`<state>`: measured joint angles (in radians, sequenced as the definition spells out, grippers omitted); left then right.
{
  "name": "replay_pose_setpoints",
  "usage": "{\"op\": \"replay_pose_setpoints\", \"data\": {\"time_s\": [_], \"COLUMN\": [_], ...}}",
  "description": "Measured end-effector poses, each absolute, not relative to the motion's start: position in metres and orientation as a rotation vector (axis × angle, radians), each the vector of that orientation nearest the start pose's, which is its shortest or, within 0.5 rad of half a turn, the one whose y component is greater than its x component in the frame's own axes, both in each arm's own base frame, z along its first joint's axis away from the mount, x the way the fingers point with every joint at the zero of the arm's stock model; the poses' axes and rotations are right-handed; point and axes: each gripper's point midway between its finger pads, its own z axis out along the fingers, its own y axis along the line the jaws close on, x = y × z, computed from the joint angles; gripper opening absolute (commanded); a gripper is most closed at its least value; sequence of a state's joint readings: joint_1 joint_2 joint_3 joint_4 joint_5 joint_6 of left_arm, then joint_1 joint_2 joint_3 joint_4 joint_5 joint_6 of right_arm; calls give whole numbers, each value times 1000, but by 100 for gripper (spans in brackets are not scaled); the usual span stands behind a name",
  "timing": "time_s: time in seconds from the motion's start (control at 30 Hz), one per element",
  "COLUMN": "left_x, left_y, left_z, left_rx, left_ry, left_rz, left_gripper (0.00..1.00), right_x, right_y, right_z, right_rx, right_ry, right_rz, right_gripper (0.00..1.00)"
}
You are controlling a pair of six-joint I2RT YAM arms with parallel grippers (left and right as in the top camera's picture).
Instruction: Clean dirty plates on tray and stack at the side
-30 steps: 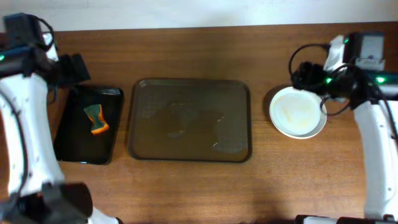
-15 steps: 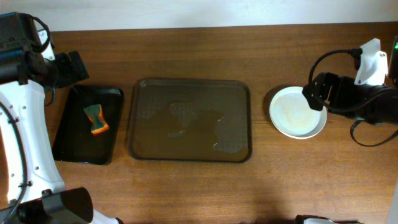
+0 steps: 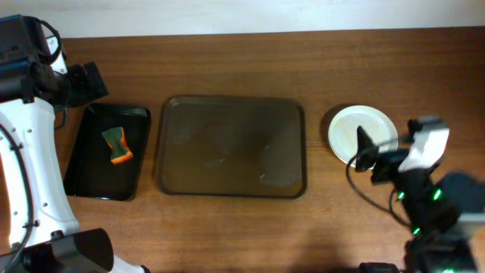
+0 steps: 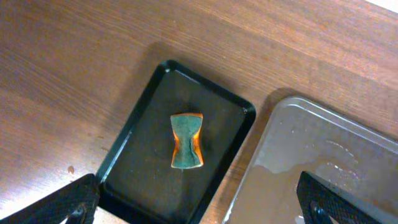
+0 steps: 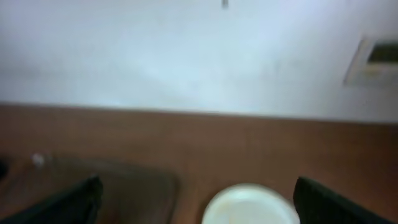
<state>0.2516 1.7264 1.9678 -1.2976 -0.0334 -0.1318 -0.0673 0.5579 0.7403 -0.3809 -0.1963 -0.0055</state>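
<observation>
A white plate (image 3: 362, 129) lies on the table right of the large grey tray (image 3: 231, 102), which holds only wet patches. The plate also shows blurred in the right wrist view (image 5: 252, 205), with the tray (image 5: 112, 180) to its left. My right gripper (image 3: 365, 149) is open and empty, just in front of the plate; its wrist view (image 5: 199, 208) is blurred. My left gripper (image 3: 89, 82) is open and empty, above the back of the small black tray (image 3: 76, 171). In the left wrist view the open jaws (image 4: 199, 208) frame that tray (image 4: 134, 134).
A green-and-orange sponge (image 3: 116, 145) lies in the small black tray; it also shows in the left wrist view (image 4: 186, 142). The grey tray's wet corner (image 4: 323, 155) is to its right. A pale wall (image 5: 186, 56) rises behind the table.
My right arm has swung from the back right round to the front right, its gripper now in front of the plate. The left arm has barely moved.
</observation>
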Motion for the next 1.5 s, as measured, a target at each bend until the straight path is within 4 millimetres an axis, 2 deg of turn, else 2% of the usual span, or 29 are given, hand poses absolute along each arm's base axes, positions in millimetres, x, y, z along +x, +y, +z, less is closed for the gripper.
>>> {"op": "replay_pose_setpoints", "data": {"time_s": [0.03,0.07,0.17,0.27,0.33,0.43,0.47,0.5,1.03,1.13,1.2,1.23,1.27,1.3,1.33,1.37,1.4,1.47,1.5], "left_x": [391,391,392,391,391,391,391,391,389,368,341,329,326,317,319,320,318,314,306], "left_y": [107,106,107,107,107,106,107,107,106,99,91,87,86,85,84,80,74,65,58], "left_z": [277,276,277,276,276,276,276,276,275,270,277,283,291,291,285,270,240,209,195], "left_rx": [-513,-513,-512,-513,-513,-513,-513,-513,-515,-518,-496,-479,-463,-443,-405,-366,-328,-273,-247], "left_ry": [2580,2581,2578,2582,2582,2583,2583,2582,2591,2648,2601,2536,2420,2273,2149,2087,2060,1982,1948], "left_rz": [86,85,86,85,85,85,85,85,85,82,117,128,135,143,140,127,105,65,46], "left_gripper": [100,100,100,100,100,100,100,100,100,99,99,99,100,99,99,99,99,99,100], "right_x": [261,259,247,244,244,245,245,244,244,244,244,244,244,244,244,244,244,244,244], "right_y": [16,16,19,28,32,35,34,34,32,32,31,31,31,31,31,31,31,31,31], "right_z": [297,293,247,224,216,195,183,161,160,160,160,161,160,160,160,160,160,160,160], "right_rx": [-91,-96,-111,-141,-150,-156,-150,-145,-135,-135,-133,-132,-132,-131,-131,-131,-131,-131,-131], "right_ry": [1720,1664,1573,1489,1451,1495,1541,1632,1634,1633,1633,1631,1633,1634,1634,1634,1634,1634,1634], "right_rz": [116,108,105,122,130,142,141,144,136,136,133,133,131,131,131,131,131,131,131], "right_gripper": [98,98,98,98,98,98,98,98,98,98,98,98,98,98,98,98,98,98,98]}}
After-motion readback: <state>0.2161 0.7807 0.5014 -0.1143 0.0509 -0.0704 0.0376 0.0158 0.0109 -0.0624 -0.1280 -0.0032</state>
